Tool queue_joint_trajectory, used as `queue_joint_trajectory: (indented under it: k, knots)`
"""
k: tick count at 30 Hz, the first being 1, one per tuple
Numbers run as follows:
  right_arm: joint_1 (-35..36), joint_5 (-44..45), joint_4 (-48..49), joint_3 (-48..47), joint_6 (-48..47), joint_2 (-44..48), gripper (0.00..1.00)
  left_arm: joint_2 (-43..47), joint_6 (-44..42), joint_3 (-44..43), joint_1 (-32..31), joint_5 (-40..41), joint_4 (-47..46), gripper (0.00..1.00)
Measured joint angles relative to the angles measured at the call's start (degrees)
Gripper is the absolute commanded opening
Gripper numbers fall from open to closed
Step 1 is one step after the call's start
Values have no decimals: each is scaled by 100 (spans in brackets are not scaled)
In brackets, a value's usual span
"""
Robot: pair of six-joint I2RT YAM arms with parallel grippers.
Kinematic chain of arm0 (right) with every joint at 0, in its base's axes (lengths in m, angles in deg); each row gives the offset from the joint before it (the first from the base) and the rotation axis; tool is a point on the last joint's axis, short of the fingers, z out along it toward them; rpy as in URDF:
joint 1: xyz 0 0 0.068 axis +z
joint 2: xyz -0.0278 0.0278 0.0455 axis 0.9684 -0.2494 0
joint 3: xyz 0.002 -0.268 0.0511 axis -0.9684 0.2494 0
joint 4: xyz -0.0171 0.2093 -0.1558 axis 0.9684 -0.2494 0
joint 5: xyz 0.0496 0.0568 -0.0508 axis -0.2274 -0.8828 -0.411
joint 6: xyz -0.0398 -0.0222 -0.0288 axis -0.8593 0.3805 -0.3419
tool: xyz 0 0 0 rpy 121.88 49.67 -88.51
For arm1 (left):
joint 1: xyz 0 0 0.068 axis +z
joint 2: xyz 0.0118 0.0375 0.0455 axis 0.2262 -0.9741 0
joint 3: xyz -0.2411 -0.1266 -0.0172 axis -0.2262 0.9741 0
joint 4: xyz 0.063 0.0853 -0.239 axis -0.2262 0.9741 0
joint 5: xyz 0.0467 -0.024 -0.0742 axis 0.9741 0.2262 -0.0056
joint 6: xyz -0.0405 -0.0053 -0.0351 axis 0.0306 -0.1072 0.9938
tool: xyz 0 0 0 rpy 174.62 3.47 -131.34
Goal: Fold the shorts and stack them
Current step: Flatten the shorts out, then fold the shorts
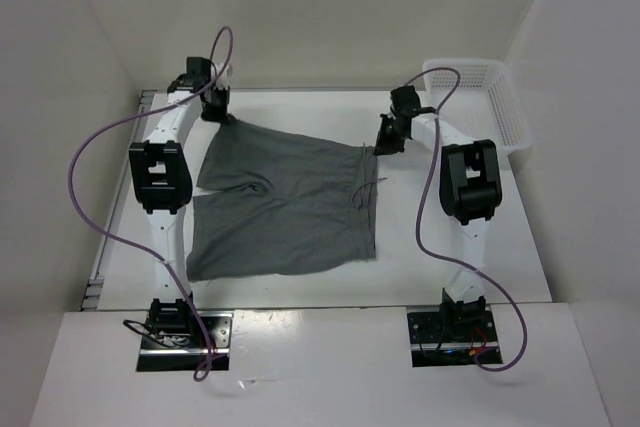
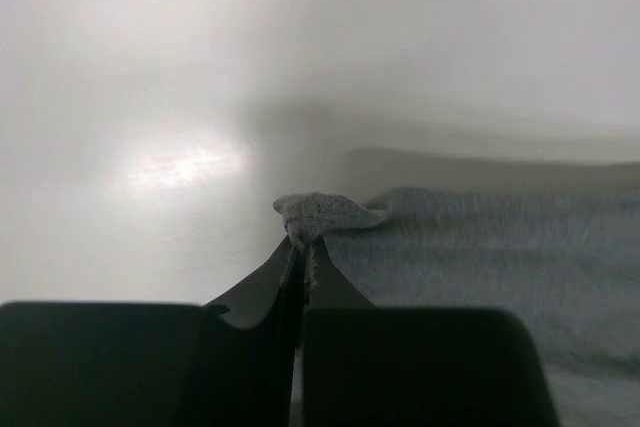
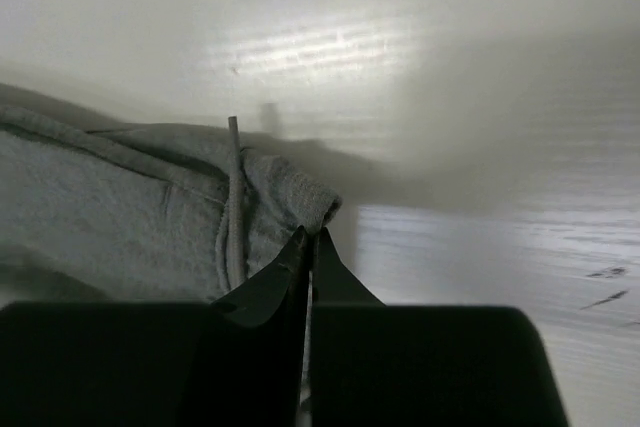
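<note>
The grey shorts [image 1: 285, 202] lie spread on the white table, waist to the right with the drawstring [image 1: 368, 190] showing, legs to the left. My left gripper [image 1: 222, 115] is shut on the far left corner of the shorts; the left wrist view shows a pinched tuft of grey fabric [image 2: 320, 212] at the fingertips [image 2: 303, 242]. My right gripper [image 1: 381, 144] is shut on the far right waist corner; the right wrist view shows the waistband edge [image 3: 310, 202] between the fingertips [image 3: 311, 235], next to the drawstring [image 3: 233, 197].
A white plastic mesh basket [image 1: 478, 99] stands at the back right corner of the table. White walls close in at the back and both sides. The arm bases [image 1: 175, 332] sit at the near edge.
</note>
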Motion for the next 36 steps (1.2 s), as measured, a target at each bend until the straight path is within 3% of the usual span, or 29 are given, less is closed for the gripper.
queue_joint_trajectory:
  k: [7, 10, 13, 18, 20, 28, 36]
  knots:
    - [-105, 59, 260, -509, -2, 479, 0, -44, 7, -2695, -87, 72, 240, 2]
    - [-105, 90, 459, -433, -35, 951, 0, 164, 0, -2883, -107, 0, 284, 4]
    - [-105, 90, 745, -4, -116, 1519, 0, 671, 0, -1853, -98, 0, 249, 1]
    - [-92, 66, 1008, 1040, -260, 2319, 0, 2173, 0, 1840, -116, 155, -437, 0]
    - [-22, 42, 1071, 1537, -293, 2605, 0, 2778, 0, 2951, -144, 227, -286, 0]
    - [870, 44, 1222, 3139, -271, 3613, 0, 4258, -4, 4251, -140, 466, -525, 0]
    - [1344, 170, 1132, 3821, 46, 4321, 0, 4478, -2, 4868, -79, 638, -446, 0]
